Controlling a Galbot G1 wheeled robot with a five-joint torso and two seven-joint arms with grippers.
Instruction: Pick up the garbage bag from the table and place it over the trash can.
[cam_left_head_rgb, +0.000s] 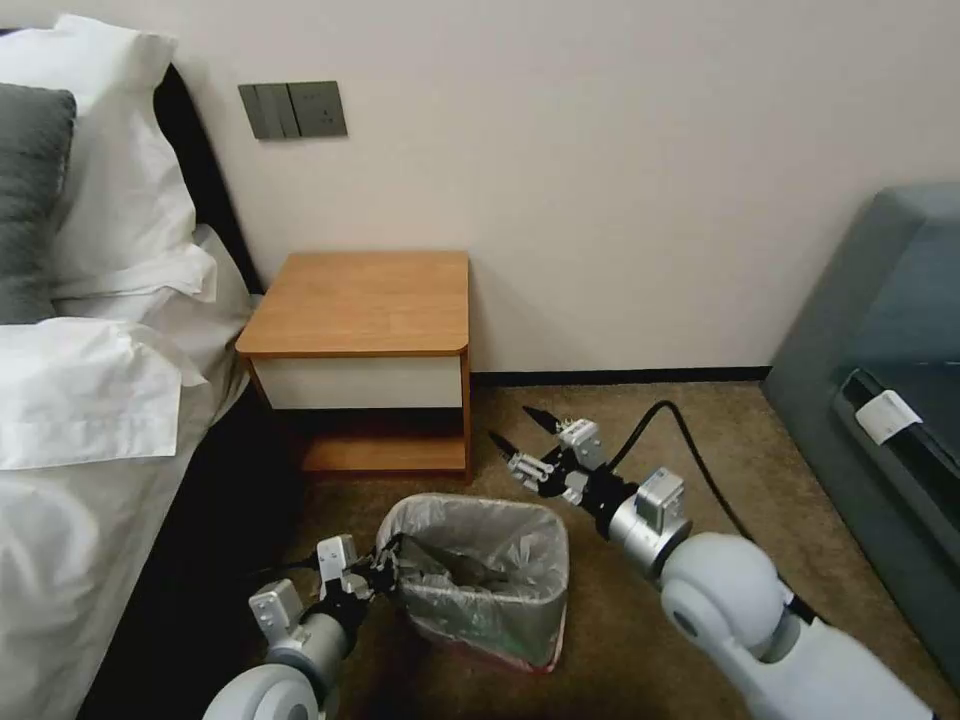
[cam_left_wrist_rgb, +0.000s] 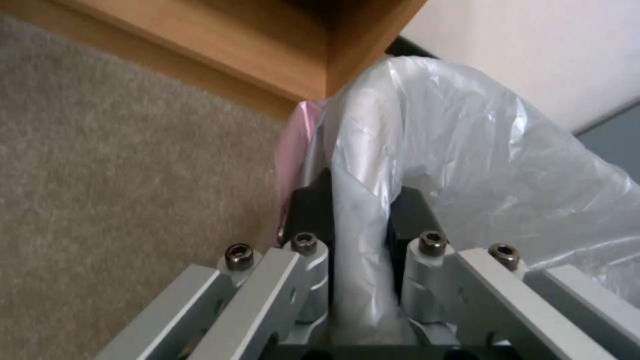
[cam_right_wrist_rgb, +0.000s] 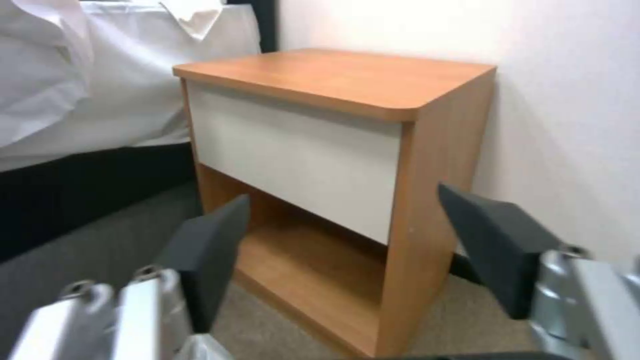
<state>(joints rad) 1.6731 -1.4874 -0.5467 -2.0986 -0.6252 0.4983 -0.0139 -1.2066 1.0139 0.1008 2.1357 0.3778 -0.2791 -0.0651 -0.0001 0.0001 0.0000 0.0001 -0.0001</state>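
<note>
The garbage bag (cam_left_head_rgb: 455, 540) lines the trash can (cam_left_head_rgb: 495, 618), its crinkly grey plastic folded over the rim and a pinkish edge hanging low on the outer wall. The can stands on the carpet in front of the table (cam_left_head_rgb: 365, 300), whose top is bare. My left gripper (cam_left_head_rgb: 386, 572) is at the can's left rim, shut on the garbage bag (cam_left_wrist_rgb: 427, 130); its black pads (cam_left_wrist_rgb: 310, 210) pinch the plastic from both sides. My right gripper (cam_left_head_rgb: 510, 422) hovers open behind the can's right corner, facing the table (cam_right_wrist_rgb: 333, 90), its fingers (cam_right_wrist_rgb: 207, 250) spread wide.
A bed with white pillows (cam_left_head_rgb: 100, 380) runs along the left, close to the table and my left arm. A grey sofa (cam_left_head_rgb: 880, 380) stands at the right. Brown carpet (cam_left_head_rgb: 640, 620) lies open right of the can. A black cable (cam_left_head_rgb: 690, 440) loops behind my right wrist.
</note>
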